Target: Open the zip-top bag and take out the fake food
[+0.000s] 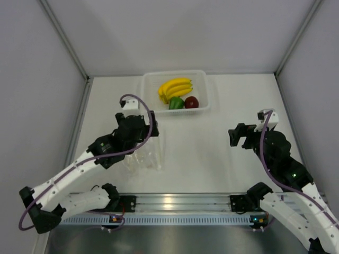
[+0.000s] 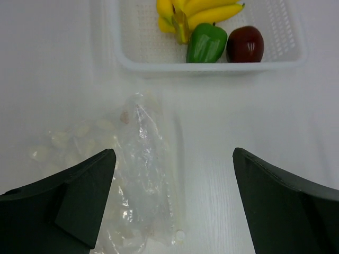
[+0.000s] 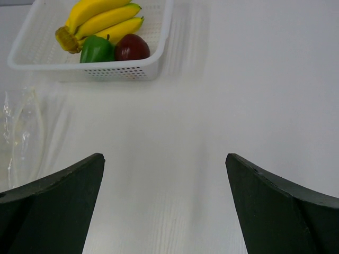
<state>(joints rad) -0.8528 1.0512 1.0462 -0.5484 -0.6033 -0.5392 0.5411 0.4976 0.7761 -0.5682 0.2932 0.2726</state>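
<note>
The zip-top bag [image 1: 144,156] lies crumpled on the table, clear with white dots, and nothing coloured shows inside it. My left gripper [image 1: 142,132] hangs high above it, open, with the bag [image 2: 140,174] below and between its fingers, mostly towards the left one. The fake food lies in the white basket [image 1: 204,79] at the back: a yellow banana bunch [image 1: 175,89], a green pepper [image 1: 176,103] and a dark red fruit [image 1: 192,102]. My right gripper [image 1: 241,138] stands open over bare table at the right, holding nothing.
The basket [image 2: 212,67] sits just beyond the bag in the left wrist view. White walls close in the table on the left, back and right. A metal rail [image 1: 175,203] runs along the near edge between the arm bases.
</note>
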